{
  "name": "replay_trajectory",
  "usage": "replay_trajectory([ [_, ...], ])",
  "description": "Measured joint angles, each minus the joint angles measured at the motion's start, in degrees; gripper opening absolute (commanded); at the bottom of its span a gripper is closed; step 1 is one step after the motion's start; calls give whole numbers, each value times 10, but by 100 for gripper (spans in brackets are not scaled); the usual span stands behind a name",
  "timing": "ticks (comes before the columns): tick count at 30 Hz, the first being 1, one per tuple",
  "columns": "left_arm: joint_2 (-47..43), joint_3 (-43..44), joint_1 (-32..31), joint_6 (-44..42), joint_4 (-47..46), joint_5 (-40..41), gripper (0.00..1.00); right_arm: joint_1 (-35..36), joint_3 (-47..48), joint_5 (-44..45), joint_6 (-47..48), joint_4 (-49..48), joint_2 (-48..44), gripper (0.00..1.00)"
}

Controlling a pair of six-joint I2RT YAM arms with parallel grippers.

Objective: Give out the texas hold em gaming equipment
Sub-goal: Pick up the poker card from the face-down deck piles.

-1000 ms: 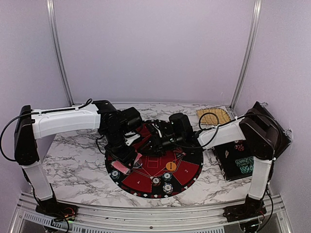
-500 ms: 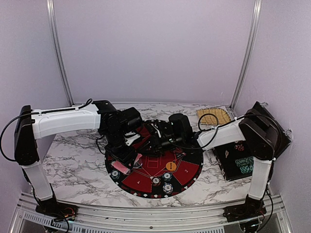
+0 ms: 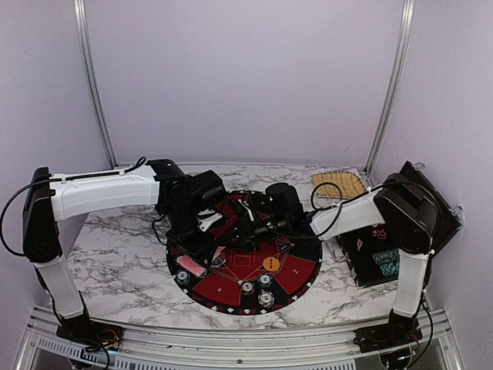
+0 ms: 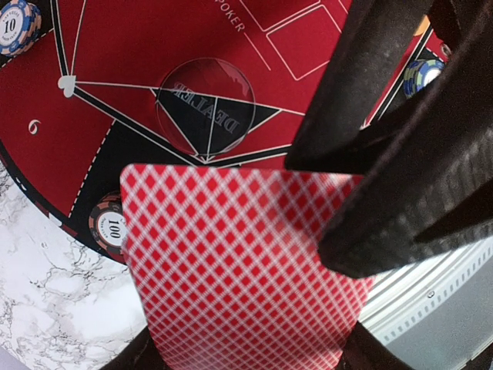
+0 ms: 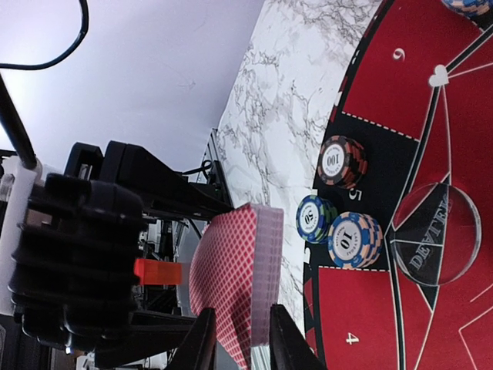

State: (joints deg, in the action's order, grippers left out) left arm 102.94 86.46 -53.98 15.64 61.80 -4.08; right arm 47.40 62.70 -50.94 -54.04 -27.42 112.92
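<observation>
Playing cards (image 4: 231,262), a red-backed deck, are clamped in the left gripper (image 3: 197,251) above the 8 o'clock rim of the mat (image 3: 299,271). Left arm: upper link level, wrist bent down over the mat. Right arm: stretched low across the mat from 3 o'clock toward 9 o'clock. The right gripper (image 5: 239,339) straddles the deck's edge with 2 fingertips; whether it grips cannot be told. 3 chip stacks (image 5: 341,162) stand beside the clear dealer button (image 5: 435,235).

"DEALER" on clear button (image 4: 206,108), "100" on dark chip (image 4: 114,228), "10" on blue chip (image 4: 14,23), "POKER" on red mat (image 4: 139,46)
</observation>
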Motion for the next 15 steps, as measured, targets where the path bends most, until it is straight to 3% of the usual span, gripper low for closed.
replay_trajectory([
  [15,0,0,0,0,0,-1,45,0,0,-2,-11,-10,4,0],
])
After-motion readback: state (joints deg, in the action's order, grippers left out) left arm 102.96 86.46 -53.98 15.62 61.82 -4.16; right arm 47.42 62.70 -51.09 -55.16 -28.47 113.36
